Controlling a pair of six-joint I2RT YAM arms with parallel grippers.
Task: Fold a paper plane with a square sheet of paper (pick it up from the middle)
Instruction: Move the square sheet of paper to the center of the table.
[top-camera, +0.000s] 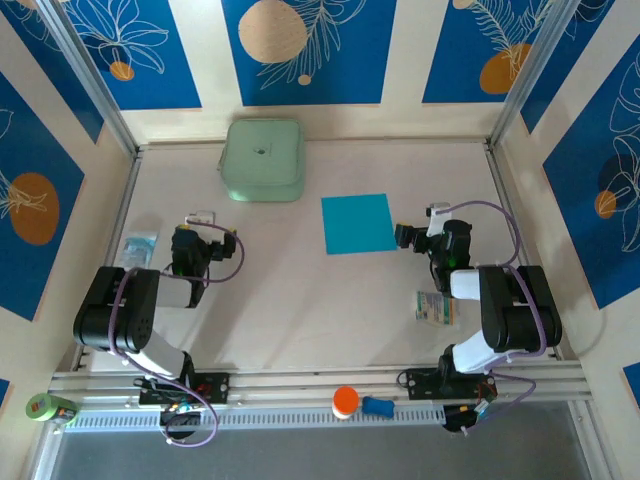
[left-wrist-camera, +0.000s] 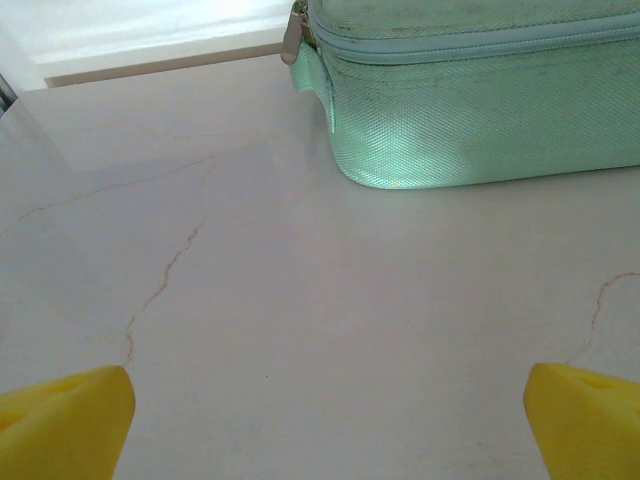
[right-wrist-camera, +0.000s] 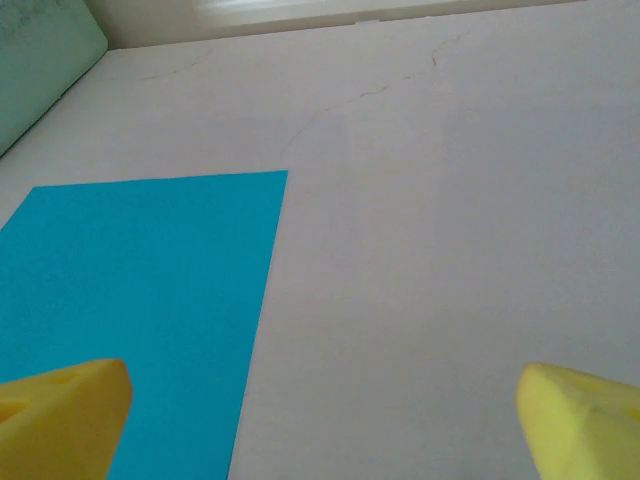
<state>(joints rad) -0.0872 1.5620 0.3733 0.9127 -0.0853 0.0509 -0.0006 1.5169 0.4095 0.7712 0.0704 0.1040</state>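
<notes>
The square sheet of paper (top-camera: 358, 223) is cyan-blue and lies flat and unfolded near the middle of the table. In the right wrist view the sheet (right-wrist-camera: 140, 300) covers the left half, its right edge running away from me. My right gripper (top-camera: 412, 236) hovers just off the sheet's right edge, open (right-wrist-camera: 325, 410), with that edge and bare table showing between its yellow fingertips (right-wrist-camera: 70, 410). My left gripper (top-camera: 203, 228) is far to the left of the sheet, also open (left-wrist-camera: 328, 420), over bare table. No paper plane is in view.
A pale green zipped box (top-camera: 262, 160) stands at the back, close ahead of my left gripper (left-wrist-camera: 480, 100). Small printed packets lie at the left (top-camera: 140, 247) and by the right arm (top-camera: 436, 307). Walls close in the table on three sides.
</notes>
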